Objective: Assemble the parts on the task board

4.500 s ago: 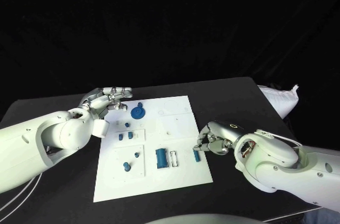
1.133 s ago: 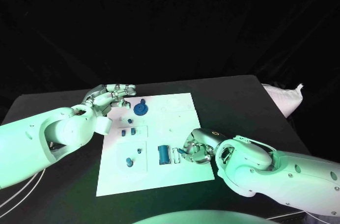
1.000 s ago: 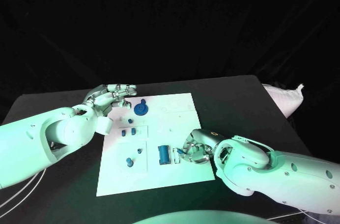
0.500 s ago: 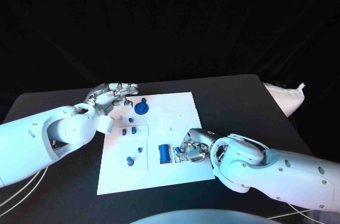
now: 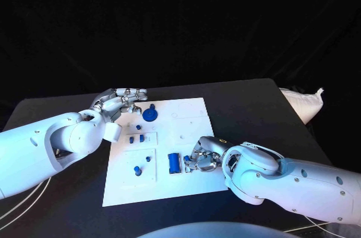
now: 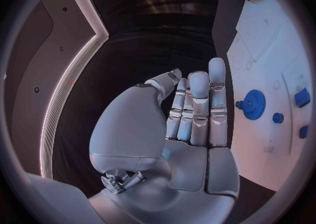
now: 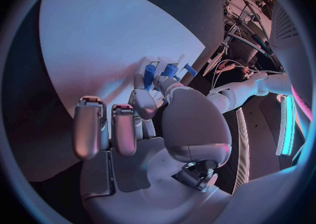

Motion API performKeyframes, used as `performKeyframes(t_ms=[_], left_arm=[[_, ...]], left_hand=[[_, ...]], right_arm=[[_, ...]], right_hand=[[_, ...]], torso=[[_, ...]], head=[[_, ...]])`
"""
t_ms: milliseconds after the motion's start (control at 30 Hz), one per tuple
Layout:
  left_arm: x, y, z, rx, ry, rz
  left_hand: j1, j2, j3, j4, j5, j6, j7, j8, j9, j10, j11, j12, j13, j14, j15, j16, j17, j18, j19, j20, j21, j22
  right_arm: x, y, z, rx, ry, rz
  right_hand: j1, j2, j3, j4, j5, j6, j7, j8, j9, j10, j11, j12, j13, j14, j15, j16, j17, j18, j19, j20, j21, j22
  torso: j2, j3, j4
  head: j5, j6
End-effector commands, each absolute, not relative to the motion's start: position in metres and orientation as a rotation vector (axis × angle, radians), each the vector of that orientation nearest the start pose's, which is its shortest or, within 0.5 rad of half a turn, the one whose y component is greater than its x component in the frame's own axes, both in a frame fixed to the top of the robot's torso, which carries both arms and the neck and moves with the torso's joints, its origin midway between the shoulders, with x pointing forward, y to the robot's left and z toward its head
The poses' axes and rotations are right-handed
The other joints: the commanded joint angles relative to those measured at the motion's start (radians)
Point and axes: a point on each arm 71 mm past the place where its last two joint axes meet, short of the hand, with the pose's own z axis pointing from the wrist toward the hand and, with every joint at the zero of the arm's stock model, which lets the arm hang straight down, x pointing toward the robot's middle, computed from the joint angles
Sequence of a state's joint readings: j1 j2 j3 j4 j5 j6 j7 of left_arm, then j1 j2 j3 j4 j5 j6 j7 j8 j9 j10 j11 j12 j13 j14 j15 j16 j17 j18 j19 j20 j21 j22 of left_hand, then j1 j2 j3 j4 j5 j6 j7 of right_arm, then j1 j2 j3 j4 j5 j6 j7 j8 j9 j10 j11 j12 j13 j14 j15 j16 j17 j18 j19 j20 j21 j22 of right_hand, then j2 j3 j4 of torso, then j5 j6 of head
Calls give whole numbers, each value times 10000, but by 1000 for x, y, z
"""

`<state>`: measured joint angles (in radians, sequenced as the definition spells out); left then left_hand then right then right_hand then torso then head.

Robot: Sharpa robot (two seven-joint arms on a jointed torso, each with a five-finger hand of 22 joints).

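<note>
Task board (image 5: 184,126) flat mid-table, between the two hands.

Right hand (image 5: 200,157): over the board's near right portion, fingers curled in. Right wrist view shows fingertips (image 7: 146,97) bunched close to small blue pieces (image 7: 160,72) just ahead of them; cannot tell whether one is pinched or merely touched. Blue block (image 5: 173,163) lies just beside this hand, on its inner side.

Left hand (image 5: 120,99): at the board's far left corner, holding nothing, fingers (image 6: 197,108) straight and side by side. Blue gear (image 5: 149,114) sits just beside it, apart. Two small blue pegs (image 5: 135,139) lie nearer the robot, well between the hands.
</note>
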<state>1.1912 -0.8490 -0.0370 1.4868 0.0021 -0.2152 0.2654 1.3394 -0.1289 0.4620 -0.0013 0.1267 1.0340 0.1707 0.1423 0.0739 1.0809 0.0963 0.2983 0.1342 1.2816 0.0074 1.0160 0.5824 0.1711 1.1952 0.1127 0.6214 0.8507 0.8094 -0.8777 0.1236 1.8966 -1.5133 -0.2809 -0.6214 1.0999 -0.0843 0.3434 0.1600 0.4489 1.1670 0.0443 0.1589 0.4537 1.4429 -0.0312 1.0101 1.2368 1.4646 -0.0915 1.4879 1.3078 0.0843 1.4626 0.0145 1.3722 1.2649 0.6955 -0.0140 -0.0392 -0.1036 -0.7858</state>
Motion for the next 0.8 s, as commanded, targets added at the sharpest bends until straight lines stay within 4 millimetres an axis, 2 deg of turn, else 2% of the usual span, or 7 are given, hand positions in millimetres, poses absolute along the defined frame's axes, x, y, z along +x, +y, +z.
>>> performKeyframes(t_ms=[33, 300, 467, 600, 800], left_arm=[[492, 215, -192, -11804, 15730, -15451], [492, 216, -192, -11815, 15754, -15460], [492, 216, -191, -11676, 15787, -15416], [492, 216, -191, -11627, 15802, -15408], [492, 216, -192, -11612, 15794, -15379]], left_hand=[[16, 91, -55, 5, 8, -58, 2, 60, -14, -80, 2, 62, -13, -18, 29, 28, 17, 113, 74, -19, -38, -10], [16, 91, -55, 5, 8, -58, 2, 60, -14, -80, 2, 62, -13, -18, 29, 28, 17, 113, 74, -19, -38, -10], [16, 91, -55, 5, 8, -58, 2, 60, -14, -80, 2, 62, -13, -18, 29, 28, 17, 113, 74, -19, -38, -10], [16, 91, -55, 5, 8, -58, 2, 60, -14, -80, 2, 62, -13, -18, 29, 28, 17, 113, 74, -19, -38, -10], [16, 91, -55, 5, 8, -58, 2, 60, -14, -80, 2, 62, -13, -18, 29, 28, 17, 113, 74, -19, -38, -10]], right_arm=[[358, -142, -259, 1290, 20292, 5769], [357, -140, -259, 1191, 20297, 5782], [357, -140, -258, 1122, 20224, 5785], [357, -141, -257, 1073, 20134, 5745], [357, -142, -256, 1014, 20013, 5717]], right_hand=[[-53, -22, 2, 58, -23, 19, 2, 31, -5, 47, -7, 60, 16, 828, -57, 70, 1369, -202, 146, -57, 40, 14], [-255, -42, -203, 190, -37, 83, -18, 62, 24, 93, -25, 177, 102, 839, -71, 110, 1434, -212, 164, -65, 77, 70], [-672, -164, -682, 499, 18, 122, -16, 68, 42, 110, -18, 232, 162, 841, -66, 123, 1457, -216, 165, -64, 88, 91], [-927, -179, -1102, 765, 68, 135, -28, 60, 49, 113, -26, 242, 191, 838, -71, 121, 1457, -215, 161, -66, 84, 91], [-1066, -116, -1716, 1110, -481, 149, -50, 52, 67, 114, -40, 252, 232, 837, -84, 121, 1463, -217, 163, -77, 94, 116]], torso=[[-2, 5, -3], [1, 5, -8], [4, 2, -6], [-1, 8, -7], [-4, 9, -12]], head=[[7, -4], [13, -20], [18, -12], [31, -24], [32, -33]])
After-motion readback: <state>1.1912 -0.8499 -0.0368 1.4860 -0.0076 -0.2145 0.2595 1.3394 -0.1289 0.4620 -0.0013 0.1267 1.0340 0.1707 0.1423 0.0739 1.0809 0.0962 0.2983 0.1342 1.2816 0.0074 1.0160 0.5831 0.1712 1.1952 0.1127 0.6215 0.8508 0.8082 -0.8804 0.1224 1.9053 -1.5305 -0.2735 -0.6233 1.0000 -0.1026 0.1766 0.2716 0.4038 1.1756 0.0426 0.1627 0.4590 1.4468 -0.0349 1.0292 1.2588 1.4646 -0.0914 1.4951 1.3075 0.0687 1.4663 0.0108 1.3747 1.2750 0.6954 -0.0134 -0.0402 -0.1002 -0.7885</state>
